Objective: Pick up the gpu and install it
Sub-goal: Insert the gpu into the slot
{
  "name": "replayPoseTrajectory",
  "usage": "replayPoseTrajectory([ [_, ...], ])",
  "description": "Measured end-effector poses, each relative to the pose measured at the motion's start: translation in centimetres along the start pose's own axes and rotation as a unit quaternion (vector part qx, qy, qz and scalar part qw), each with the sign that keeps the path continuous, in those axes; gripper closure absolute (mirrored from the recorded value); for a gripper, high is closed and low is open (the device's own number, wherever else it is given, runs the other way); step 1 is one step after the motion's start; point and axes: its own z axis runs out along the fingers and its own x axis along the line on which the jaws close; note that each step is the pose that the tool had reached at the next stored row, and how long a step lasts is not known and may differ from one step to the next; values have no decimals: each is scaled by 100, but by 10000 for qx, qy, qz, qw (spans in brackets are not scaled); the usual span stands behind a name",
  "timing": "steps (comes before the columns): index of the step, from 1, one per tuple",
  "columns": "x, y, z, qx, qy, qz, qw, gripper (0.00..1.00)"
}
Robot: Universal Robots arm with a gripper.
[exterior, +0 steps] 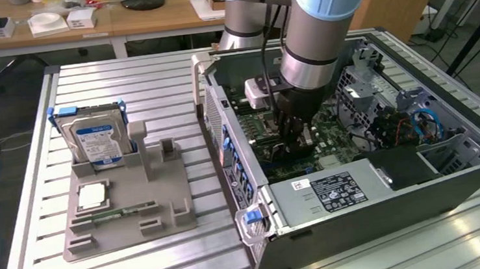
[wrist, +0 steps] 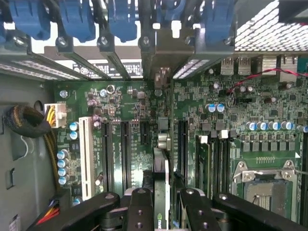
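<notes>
The pincer (wrist: 161, 207) is clenched on the gpu (wrist: 161, 168), holding the card edge-on and upright so its lower edge can meet a slot. It hangs inside the open computer case (exterior: 336, 230), just above the motherboard (wrist: 130, 120), with its end bracket toward the case's rear openings.

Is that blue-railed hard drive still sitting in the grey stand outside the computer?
Yes, the hard drive stands upright in the grey stand on the table, at the exterior view's left of the open computer case.
</notes>
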Motion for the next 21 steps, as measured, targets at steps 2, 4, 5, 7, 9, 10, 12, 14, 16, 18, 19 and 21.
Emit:
replayPoseTrajectory([
  [2, 0, 0, 0, 0, 0, 0, 10000, 74],
  [4, 0, 0, 0, 0, 1, 0, 10000, 74],
  [5, -1, 0, 0, 0, 0, 0, 10000, 74],
  [7, 0, 0, 0, 0, 1, 0, 10000, 74],
  [9, 0, 0, 0, 0, 1, 0, 10000, 74],
  [10, 0, 0, 0, 0, 1, 0, 10000, 74],
  [12, 0, 0, 0, 0, 1, 0, 10000, 74],
  [14, 0, 0, 0, 0, 1, 0, 10000, 74],
  [16, 0, 0, 0, 0, 1, 0, 10000, 74],
  [18, 0, 0, 0, 0, 1, 0, 10000, 74],
  [19, 0, 0, 0, 0, 1, 0, 10000, 74],
  [21, 0, 0, 0, 0, 1, 0, 10000, 74],
])
